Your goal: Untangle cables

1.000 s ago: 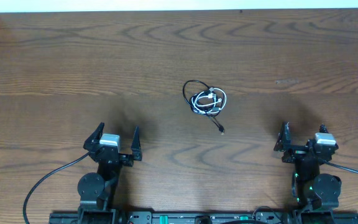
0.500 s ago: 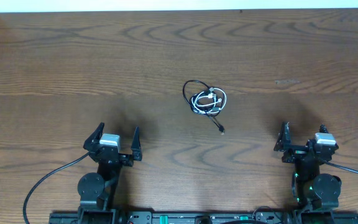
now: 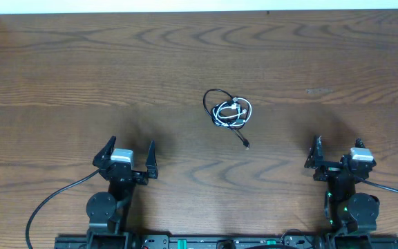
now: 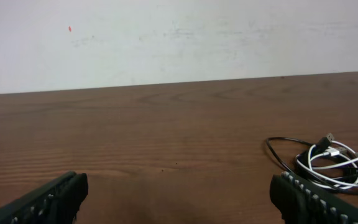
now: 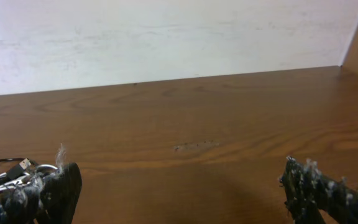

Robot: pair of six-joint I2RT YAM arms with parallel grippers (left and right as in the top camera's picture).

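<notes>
Cables (image 3: 229,113): black and white, left tangled in one small heap at mid table (image 3: 61,69), untouched.
Left gripper (image 3: 130,149): held wide and empty, judged readied for approach.
Right gripper (image 3: 337,153): held wide, empty, parked well apart.

We see a table (image 3: 61,69) of brown wood, smooth, with wavy lines and a soft shine. The black cord (image 4: 279,139) and the white cord (image 4: 342,150) look like smooth plastic. The plug (image 4: 329,137) looks like shiny metal. The wall (image 4: 166,37) is white and dull. The left gripper (image 4: 179,190) looks like dull black plastic with ridged fingers (image 4: 303,200). The right gripper (image 5: 182,186) looks rough and fuzzy.
</notes>
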